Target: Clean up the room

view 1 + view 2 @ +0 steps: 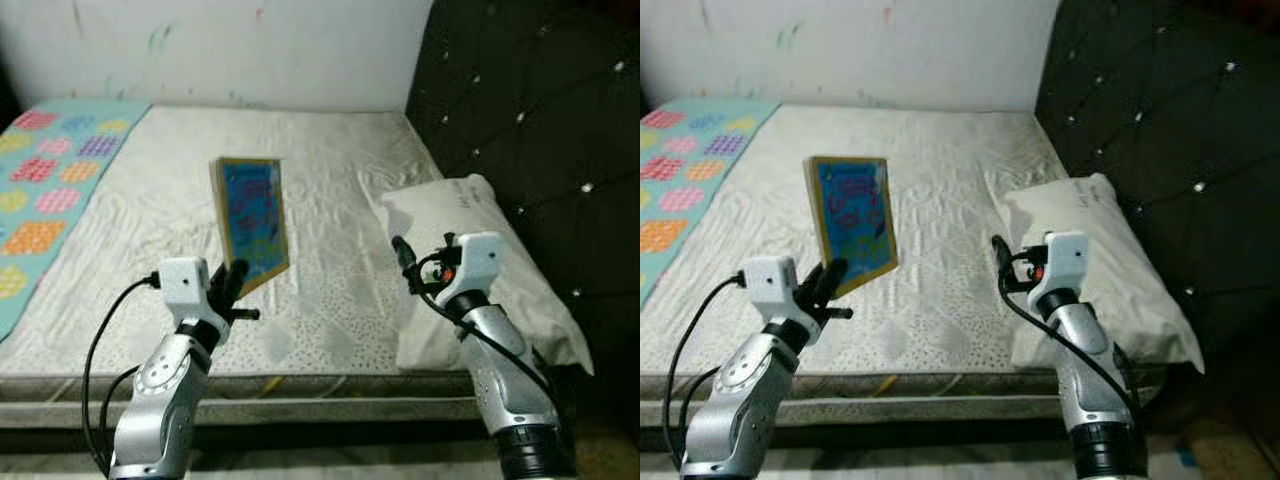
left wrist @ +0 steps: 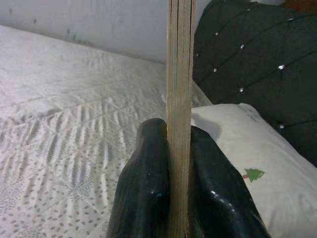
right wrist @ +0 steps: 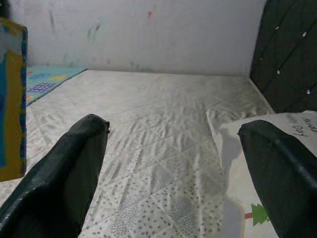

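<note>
Upright above the bed (image 1: 330,180), a blue-covered book (image 1: 252,222) is pinched at its lower edge by the left claw (image 1: 232,285). Beside the white pillow (image 1: 500,270), the right claw (image 3: 173,168) hovers spread wide, holding nothing.

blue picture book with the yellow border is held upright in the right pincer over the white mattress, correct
Not quite: the left pincer holds the blue picture book with the yellow border upright over the white mattress. The left wrist view shows its fingers clamped on the book's edge; the right pincer is open.
</note>
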{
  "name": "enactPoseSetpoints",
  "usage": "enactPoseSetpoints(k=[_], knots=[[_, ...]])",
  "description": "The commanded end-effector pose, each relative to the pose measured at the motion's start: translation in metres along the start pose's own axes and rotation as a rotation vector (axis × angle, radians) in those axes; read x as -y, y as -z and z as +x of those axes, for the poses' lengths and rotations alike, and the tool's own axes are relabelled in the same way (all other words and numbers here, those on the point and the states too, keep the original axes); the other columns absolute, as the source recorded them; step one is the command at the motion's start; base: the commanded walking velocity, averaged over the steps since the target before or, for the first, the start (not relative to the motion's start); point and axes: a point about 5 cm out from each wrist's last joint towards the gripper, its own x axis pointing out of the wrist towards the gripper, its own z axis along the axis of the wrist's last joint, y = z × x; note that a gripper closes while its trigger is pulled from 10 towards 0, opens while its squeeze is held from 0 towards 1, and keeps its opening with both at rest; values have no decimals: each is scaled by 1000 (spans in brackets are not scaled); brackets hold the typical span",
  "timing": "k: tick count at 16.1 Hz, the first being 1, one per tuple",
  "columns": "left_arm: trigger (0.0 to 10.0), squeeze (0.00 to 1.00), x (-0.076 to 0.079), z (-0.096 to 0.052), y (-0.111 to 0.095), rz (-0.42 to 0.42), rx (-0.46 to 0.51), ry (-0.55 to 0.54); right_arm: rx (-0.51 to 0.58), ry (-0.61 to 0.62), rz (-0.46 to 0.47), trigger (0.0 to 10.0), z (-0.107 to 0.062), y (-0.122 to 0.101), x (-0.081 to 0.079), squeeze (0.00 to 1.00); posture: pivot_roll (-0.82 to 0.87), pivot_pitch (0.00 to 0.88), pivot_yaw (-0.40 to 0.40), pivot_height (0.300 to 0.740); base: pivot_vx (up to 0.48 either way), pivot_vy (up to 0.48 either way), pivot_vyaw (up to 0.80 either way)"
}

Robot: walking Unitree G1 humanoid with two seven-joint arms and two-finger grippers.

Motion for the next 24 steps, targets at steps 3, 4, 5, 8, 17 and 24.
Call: enactPoseSetpoints(k=[3, 4, 5, 8, 17, 24], knots=[[10000, 0, 1, -1, -14, 12, 68, 26, 11, -14, -8, 10000, 0, -2, -2, 0, -33, 0, -29, 740, 333, 0, 0], [10000, 0, 2, -1, -14, 13, 69, 28, 11, -14, -9, 10000, 0, -2, -3, 0, -33, 0, -29, 740, 375, 0, 0], [10000, 0, 2, -1, -14, 12, 70, 31, 11, -14, -10, 10000, 0, -2, -3, 0, -33, 0, -29, 740, 382, 0, 0], [10000, 0, 3, 0, -14, 8, 72, 39, 13, -13, -11, 10000, 1, -3, -2, 0, -34, 0, -31, 740, 397, 0, 0], [10000, 0, 2, 5, -11, 16, 49, 7, 5, -5, -7, 10000, 2, -1, 1, 0, -30, 0, -30, 740, 217, 0, 0], [10000, 0, 4, 2, -9, 24, 44, -22, -2, -3, -13, 10000, 2, 2, 0, 0, -14, 0, -32, 740, 0, 0, 0]])
